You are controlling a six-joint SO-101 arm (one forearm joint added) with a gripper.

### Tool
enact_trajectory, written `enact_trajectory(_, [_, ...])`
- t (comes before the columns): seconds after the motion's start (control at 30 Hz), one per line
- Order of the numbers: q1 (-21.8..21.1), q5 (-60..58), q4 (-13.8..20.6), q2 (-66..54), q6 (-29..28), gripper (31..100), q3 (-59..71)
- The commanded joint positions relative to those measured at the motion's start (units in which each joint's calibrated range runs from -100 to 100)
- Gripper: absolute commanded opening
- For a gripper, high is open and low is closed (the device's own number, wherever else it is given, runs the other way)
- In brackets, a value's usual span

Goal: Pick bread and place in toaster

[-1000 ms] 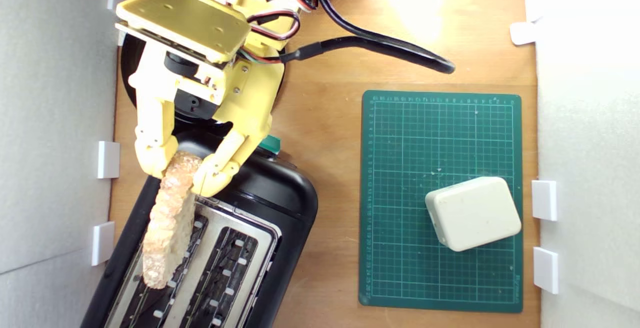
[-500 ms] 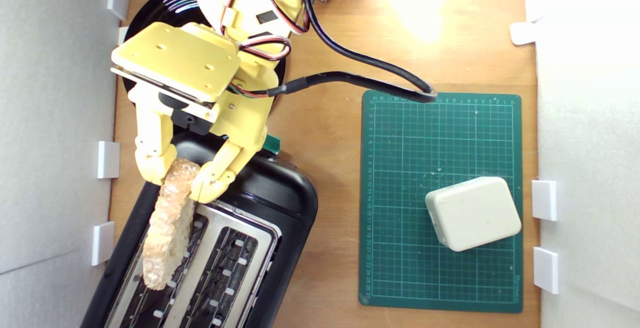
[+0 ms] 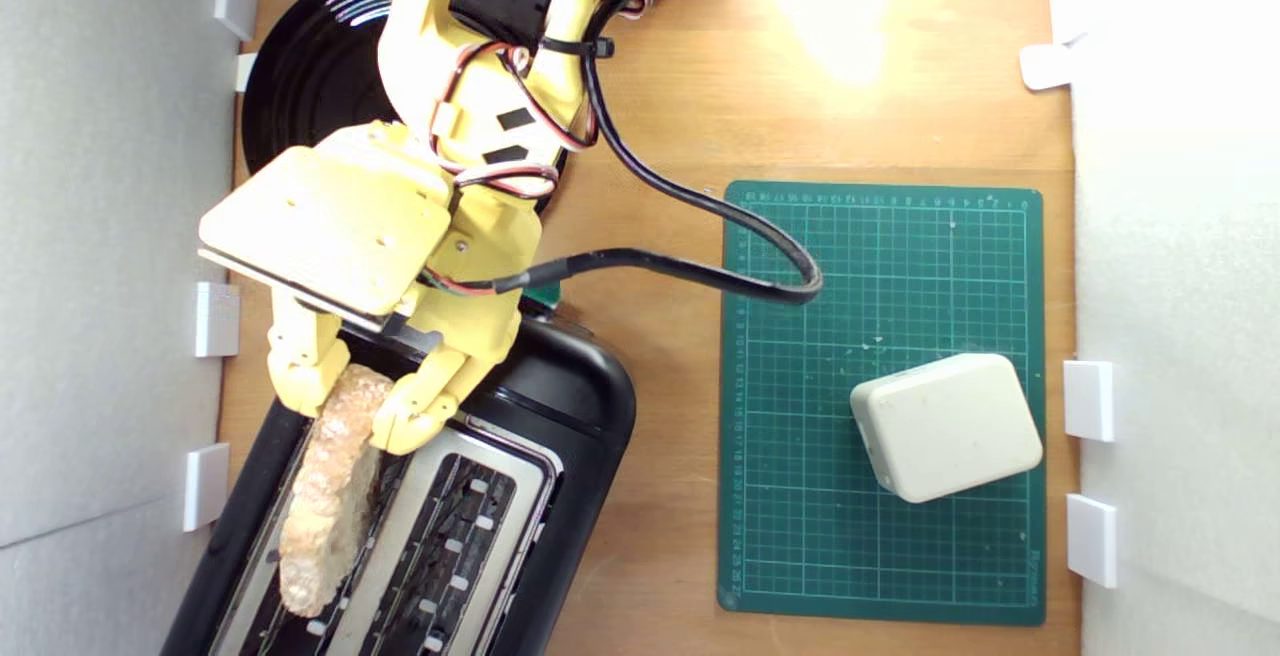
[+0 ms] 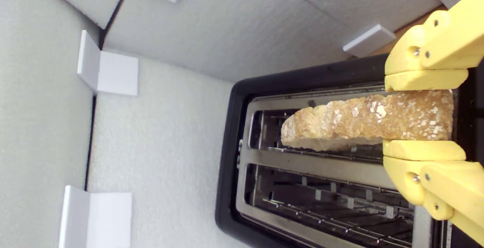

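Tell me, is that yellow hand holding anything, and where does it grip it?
Yes: the hand pinches the bread by one end, edge-up above a slot of the toaster.

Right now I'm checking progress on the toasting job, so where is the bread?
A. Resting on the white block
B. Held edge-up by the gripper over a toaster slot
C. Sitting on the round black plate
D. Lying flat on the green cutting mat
B: the gripper pinches one end of the bread, which stands on edge over the toaster slot nearer the exterior view's left.
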Motion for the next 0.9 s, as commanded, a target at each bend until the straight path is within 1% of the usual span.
enact_trajectory(0.0, [1.58, -2.45, 0.85, 0.35, -0.27, 56.7, -3.95])
enact_trajectory(0.5, [1.50, -2.45, 0.85, 9.25, -0.32, 56.7, -3.95])
enact_trajectory(0.77, [1.26, -2.37, 0.85, 10.25, -0.27, 57.8, -3.86])
enact_trajectory(0.8, [1.26, -2.37, 0.85, 10.09, -0.27, 58.9, -3.86])
enact_trajectory(0.87, [1.26, -2.28, 0.58, 9.92, -0.22, 65.3, -3.77])
